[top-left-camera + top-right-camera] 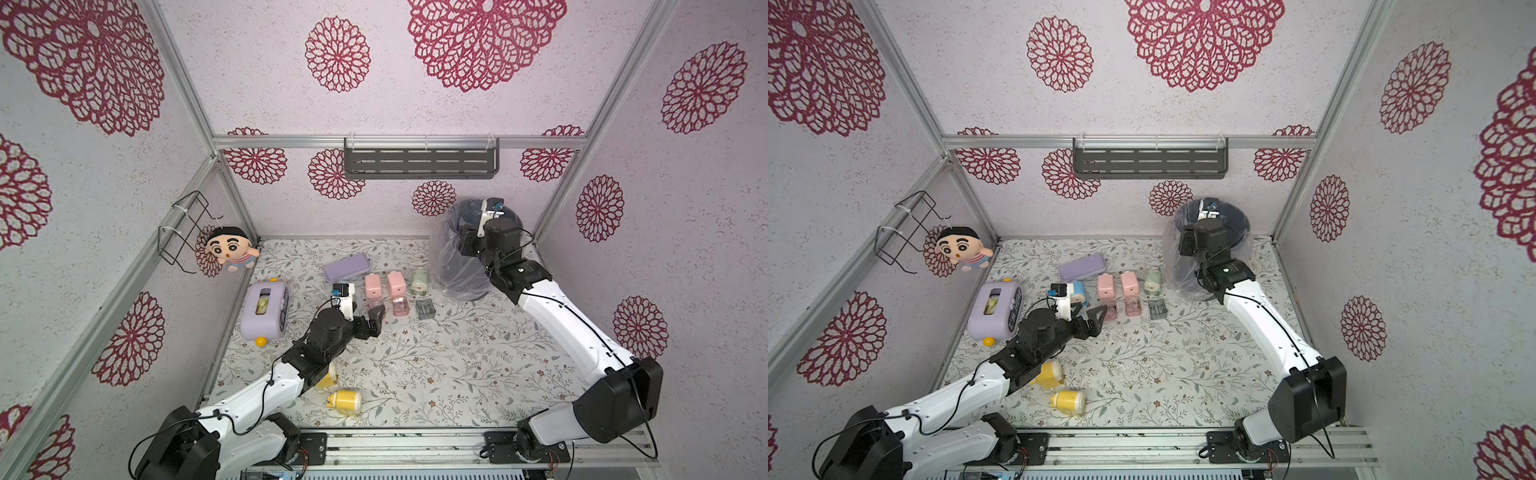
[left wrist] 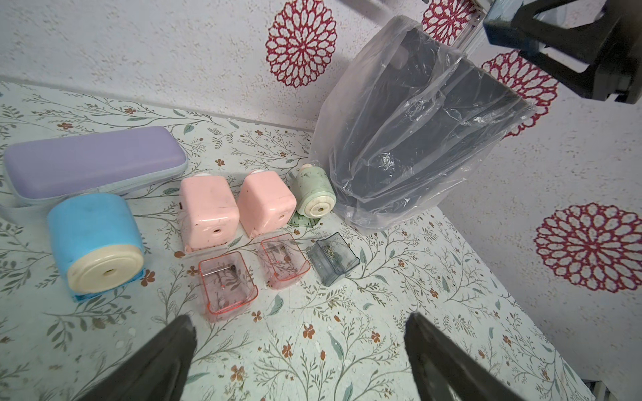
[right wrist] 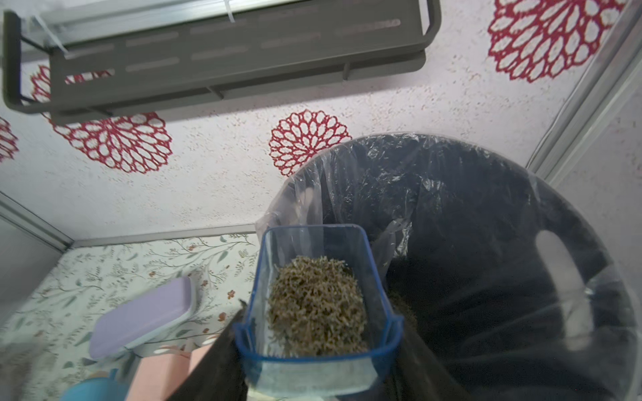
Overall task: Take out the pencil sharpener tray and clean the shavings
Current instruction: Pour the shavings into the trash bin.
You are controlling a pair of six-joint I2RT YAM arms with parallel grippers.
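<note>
Progress is well past the middle, in my judgement. On the far half of the floral-patterned table (image 2: 347, 330) there is a row of sharpeners: a blue sharpener with a cream face (image 2: 93, 236) at the left, then two pink box-shaped sharpeners (image 2: 208, 208) (image 2: 267, 201), then a small green round sharpener (image 2: 314, 194).

In front of the row, on the near side, three trays already lie pulled out: two clear pink plastic trays (image 2: 229, 309) (image 2: 290, 277) and a clear grey plastic tray (image 2: 338, 270). They look nearly empty, with only a few dark crumbs inside.

The right gripper (image 3: 318, 375) is clamped on the fourth one, a blue clear plastic tray (image 3: 309, 239). It holds the tray at the left edge of the mouth of the dark round bin lined with a clear plastic bag (image 3: 486, 225), which stands at the far right of the table. The shavings (image 3: 318, 309) are a thick tan-brown heap inside this tray, not yet tipped out. Some tan crumbs seem to lie in the bag just beside it, but I cannot tell for sure.

The left gripper (image 2: 300, 321) has its jaws wide apart and carries nothing. It hovers above the table on the near side of the left pink tray.

What remains, I think, is to pour this heap into the bin. The leftover crumbs in the other trays may also need cleaning.
</note>
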